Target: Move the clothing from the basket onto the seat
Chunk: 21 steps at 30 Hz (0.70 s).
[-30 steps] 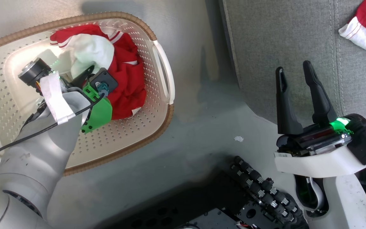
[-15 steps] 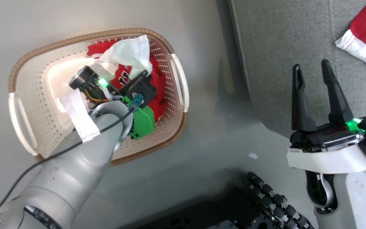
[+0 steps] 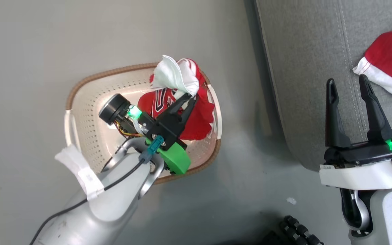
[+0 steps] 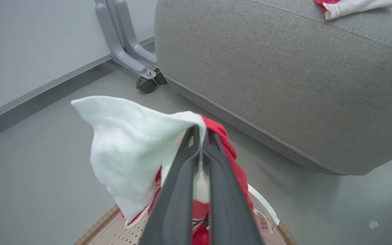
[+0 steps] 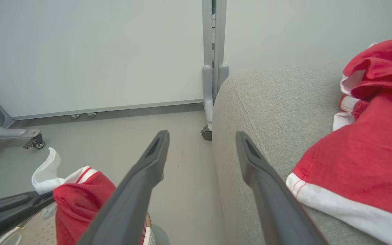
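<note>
My left gripper [image 3: 191, 98] is shut on a red garment with white trim [image 3: 199, 119], holding it bunched above the right end of the cream basket [image 3: 83, 112]; dark print shows on the cloth. In the left wrist view the fingertips [image 4: 201, 131] pinch a white fold [image 4: 131, 153] with red fabric hanging below. My right gripper [image 3: 346, 83] stands open over the edge of the grey seat [image 3: 305, 68], nothing between its fingers [image 5: 202, 135]. A second red garment [image 3: 391, 56] lies on the seat, to the right of that gripper [image 5: 369, 146].
A grey wheeled frame leg [image 4: 128, 51] stands on the floor beside the seat, with another upright post [image 5: 213, 68] against the pale wall. A small white scrap [image 3: 291, 200] lies on the grey floor between basket and seat. My dark base [image 3: 298, 231] shows at the bottom.
My left gripper has lifted the red garment up from the basket floor toward the basket's right rim. The head camera has pulled back, so the basket looks smaller. The right gripper stays open.
</note>
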### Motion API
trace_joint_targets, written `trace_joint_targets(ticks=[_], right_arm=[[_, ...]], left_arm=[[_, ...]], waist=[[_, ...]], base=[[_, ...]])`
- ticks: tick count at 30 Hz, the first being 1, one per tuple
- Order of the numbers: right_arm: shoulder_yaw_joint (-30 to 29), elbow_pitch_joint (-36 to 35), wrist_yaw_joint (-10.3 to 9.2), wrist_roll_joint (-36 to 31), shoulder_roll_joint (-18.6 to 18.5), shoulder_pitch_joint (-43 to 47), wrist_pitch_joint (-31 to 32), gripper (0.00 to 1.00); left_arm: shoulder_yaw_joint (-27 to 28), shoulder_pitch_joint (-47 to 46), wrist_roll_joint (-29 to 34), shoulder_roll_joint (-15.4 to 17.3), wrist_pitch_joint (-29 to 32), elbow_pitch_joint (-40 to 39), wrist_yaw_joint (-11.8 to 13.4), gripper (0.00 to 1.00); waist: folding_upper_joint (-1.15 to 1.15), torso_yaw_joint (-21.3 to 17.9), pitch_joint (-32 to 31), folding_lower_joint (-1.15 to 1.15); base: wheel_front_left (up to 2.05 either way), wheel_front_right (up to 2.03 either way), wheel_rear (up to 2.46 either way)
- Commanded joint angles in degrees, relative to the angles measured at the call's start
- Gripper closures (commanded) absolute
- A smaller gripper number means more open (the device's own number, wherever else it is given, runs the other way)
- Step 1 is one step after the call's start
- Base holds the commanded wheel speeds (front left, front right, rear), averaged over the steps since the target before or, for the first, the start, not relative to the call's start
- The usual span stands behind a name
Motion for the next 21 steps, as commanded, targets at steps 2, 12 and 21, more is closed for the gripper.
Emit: trace_joint_targets(ticks=[2,12,21], right_arm=[[-0.58,-0.71,-0.06,-0.70,-0.17,1.36,1.07,0.00],[-0.45,-2.04,-0.06,-2.40,-0.16,5.50,5.24,0.00],[0.95,-2.37,-0.06,-2.63,-0.16,8.61,7.66,0.00]], left_arm=[[1.68,3.14,0.85,-0.09,-0.30,-3.55,-0.43,1.00],[10.10,12.77,0.72,-2.61,-0.31,-17.21,-3.66,1.00],[18.06,18.37,-0.72,-5.18,-0.31,-25.24,-5.31,1.00]], waist=[[0.00,4.30,-6.71,0.00],[0.00,8.41,-17.16,0.00],[0.00,10.68,-24.63,0.00]], base=[[0.00,0.00,0.00],[0.00,0.00,0.00],[0.00,0.00,0.00]])
